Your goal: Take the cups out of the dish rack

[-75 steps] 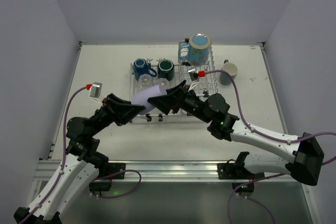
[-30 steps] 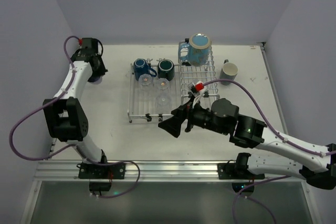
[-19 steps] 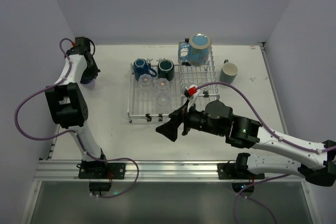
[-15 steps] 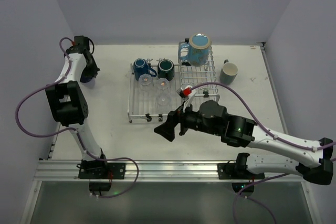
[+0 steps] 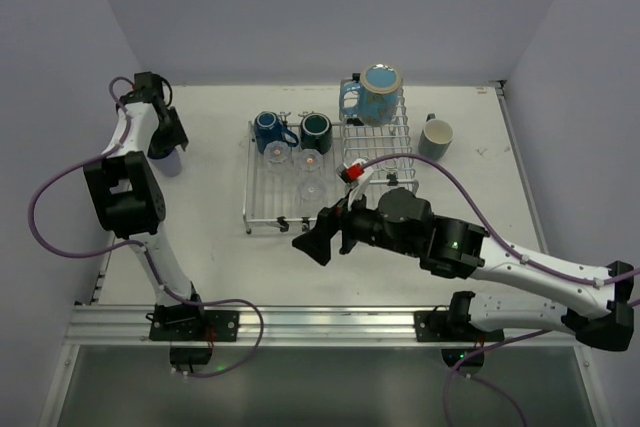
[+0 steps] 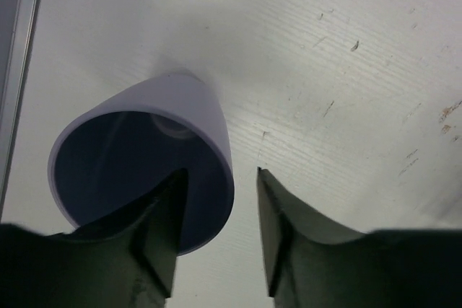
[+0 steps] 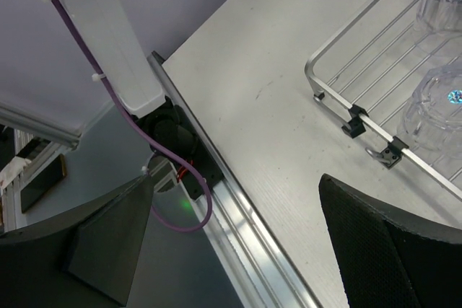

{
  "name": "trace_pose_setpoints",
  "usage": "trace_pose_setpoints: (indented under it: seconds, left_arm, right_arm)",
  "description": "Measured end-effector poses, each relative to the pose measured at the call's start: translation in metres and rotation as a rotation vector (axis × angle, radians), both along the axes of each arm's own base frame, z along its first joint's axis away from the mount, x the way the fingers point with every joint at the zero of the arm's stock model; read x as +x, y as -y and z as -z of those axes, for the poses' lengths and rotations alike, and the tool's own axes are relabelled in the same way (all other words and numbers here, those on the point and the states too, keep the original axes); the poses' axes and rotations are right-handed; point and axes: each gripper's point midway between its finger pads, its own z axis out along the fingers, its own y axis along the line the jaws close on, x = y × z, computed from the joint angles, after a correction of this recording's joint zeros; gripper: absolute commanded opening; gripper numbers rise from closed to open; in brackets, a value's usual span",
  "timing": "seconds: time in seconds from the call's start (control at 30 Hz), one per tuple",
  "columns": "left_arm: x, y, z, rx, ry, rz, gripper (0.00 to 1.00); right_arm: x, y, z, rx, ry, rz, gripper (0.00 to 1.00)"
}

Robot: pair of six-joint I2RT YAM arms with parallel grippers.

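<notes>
The left gripper (image 6: pixel 219 176) reaches far back-left, jaws parted; the right gripper (image 7: pixel 232 200) gapes wide.

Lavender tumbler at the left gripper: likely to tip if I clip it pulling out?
Probably tippy: the lavender tumbler narrows toward the table, and one finger of the left gripper sits inside its rim, so a sideways drag could topple it. Its wall looks smooth and handleless, likely slippery. The round rim suggests it's rigid.

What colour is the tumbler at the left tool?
The tumbler is pale lavender, shadowed darker inside; the left wrist view shows it best.
</notes>
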Motion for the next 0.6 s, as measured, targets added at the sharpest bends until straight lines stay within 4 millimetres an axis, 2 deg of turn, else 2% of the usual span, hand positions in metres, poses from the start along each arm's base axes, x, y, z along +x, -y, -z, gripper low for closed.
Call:
trace_pose_setpoints:
  seconds: [0.03, 0.1, 0.13, 0.17, 0.2, 0.3, 0.4, 0.53, 0.6]
  left_arm:
    - [0.000, 0.001, 0.000, -0.003, 0.001, 0.001, 0.57]
    - [0.001, 0.003, -0.001, -0.013, 0.006, 0.007, 0.72]
    - [0.001, 0.004, -0.003, -0.018, 0.011, 0.008, 0.80]
    - [0.001, 0.004, -0.005, -0.020, 0.018, 0.009, 0.94]
    - [0.002, 0.006, -0.010, -0.024, 0.032, 0.012, 1.00]
    - [0.005, 0.009, -0.036, -0.034, 0.103, 0.013, 1.00]
    - [0.008, 0.015, -0.074, -0.043, 0.212, 0.019, 1.00]
    - [0.008, 0.031, -0.148, -0.045, 0.425, 0.055, 1.00]
    - [0.002, 0.052, -0.184, -0.042, 0.540, 0.101, 1.00]
  right_arm:
    - [0.001, 0.001, -0.003, 0.004, 0.008, 0.004, 0.99]
    - [0.004, 0.002, -0.010, 0.012, 0.026, 0.016, 0.99]
    - [0.005, 0.004, -0.013, 0.013, 0.037, 0.022, 0.99]
    - [0.005, 0.006, -0.016, 0.013, 0.044, 0.026, 0.99]
    - [0.007, 0.009, -0.019, 0.011, 0.055, 0.035, 0.99]
    - [0.011, 0.016, -0.030, 0.012, 0.092, 0.058, 0.99]
    - [0.017, 0.023, -0.045, 0.017, 0.139, 0.092, 0.99]
    - [0.037, 0.039, -0.067, 0.005, 0.201, 0.179, 0.99]
    - [0.052, 0.051, -0.080, 0.006, 0.229, 0.243, 0.99]
